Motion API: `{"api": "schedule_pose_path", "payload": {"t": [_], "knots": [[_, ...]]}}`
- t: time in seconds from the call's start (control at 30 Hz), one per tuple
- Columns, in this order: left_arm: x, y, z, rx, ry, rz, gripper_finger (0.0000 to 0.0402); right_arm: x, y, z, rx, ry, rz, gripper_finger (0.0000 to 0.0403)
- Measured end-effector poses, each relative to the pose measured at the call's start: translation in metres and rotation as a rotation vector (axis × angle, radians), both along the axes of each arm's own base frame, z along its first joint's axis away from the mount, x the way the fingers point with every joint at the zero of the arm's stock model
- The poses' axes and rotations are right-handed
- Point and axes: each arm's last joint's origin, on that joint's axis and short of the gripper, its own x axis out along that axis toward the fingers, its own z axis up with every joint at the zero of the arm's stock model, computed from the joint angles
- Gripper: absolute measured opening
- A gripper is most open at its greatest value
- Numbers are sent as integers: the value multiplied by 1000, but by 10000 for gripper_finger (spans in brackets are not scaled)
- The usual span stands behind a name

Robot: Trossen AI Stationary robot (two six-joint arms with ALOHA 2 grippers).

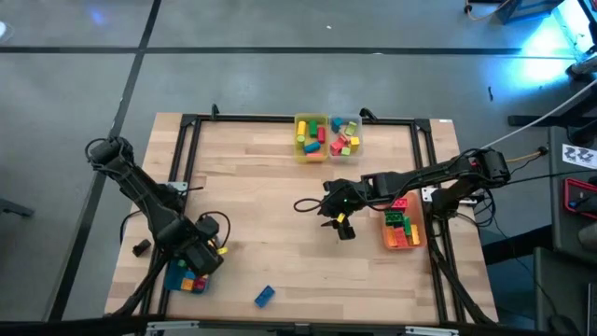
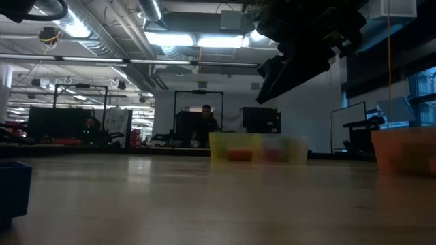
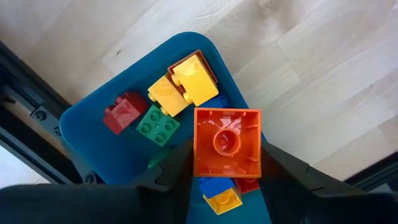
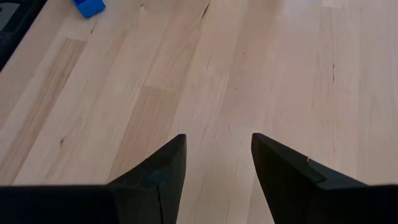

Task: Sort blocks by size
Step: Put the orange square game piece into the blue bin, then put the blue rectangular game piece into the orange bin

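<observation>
My left gripper [image 3: 227, 163] is shut on a square orange brick [image 3: 227, 142] over the teal bin [image 3: 81, 124], which stands near the table's near left corner [image 1: 173, 276]. Red, green, yellow and blue bricks lie in that bin. My right gripper [image 4: 217, 155] is open and empty above bare table at mid-table [image 1: 341, 222], left of the orange bin [image 1: 403, 233]. One blue brick [image 1: 265, 296] lies on the table near the front edge; it also shows in the right wrist view [image 4: 89, 7]. My left gripper pinches the orange brick by two opposite side walls [image 3: 198, 155], one finger on each. The fingers point down from above. The brick's hollow underside faces the wrist camera. It hangs level above the bricks in the teal bin.
A yellow bin [image 1: 310, 138] and a clear bin [image 1: 345, 138], both with bricks, stand at the far edge's middle. The orange bin holds red, green and pink bricks. A black frame [image 1: 280, 119] runs round the table. Bare wood lies between the arms.
</observation>
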Motion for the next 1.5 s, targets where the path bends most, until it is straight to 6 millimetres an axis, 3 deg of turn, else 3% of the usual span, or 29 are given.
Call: {"api": "schedule_pose_path", "payload": {"t": [0.2, 0.43, 0.57, 0.87, 1.07, 1.5], "knots": [[-1, 1, 0, 6, 7, 20, 154, 0, 0, 0, 0, 0, 0, 184], [-5, 5, -11, 37, 50, 150, 209, 0, 0, 0, 0, 0, 0, 184], [-3, 6, -12, 7, 49, 168, 220, 0, 0, 0, -1, 4, 0, 184], [27, -13, 0, -240, -268, 68, 221, 0, 0, 0, 0, 3, 0, 184], [52, -27, 4, -235, -593, 84, 221, 0, 0, 0, 0, 4, 0, 184], [90, -59, -35, -294, -632, 106, 221, -2, 0, -2, -2, 27, 0, 184]]}}
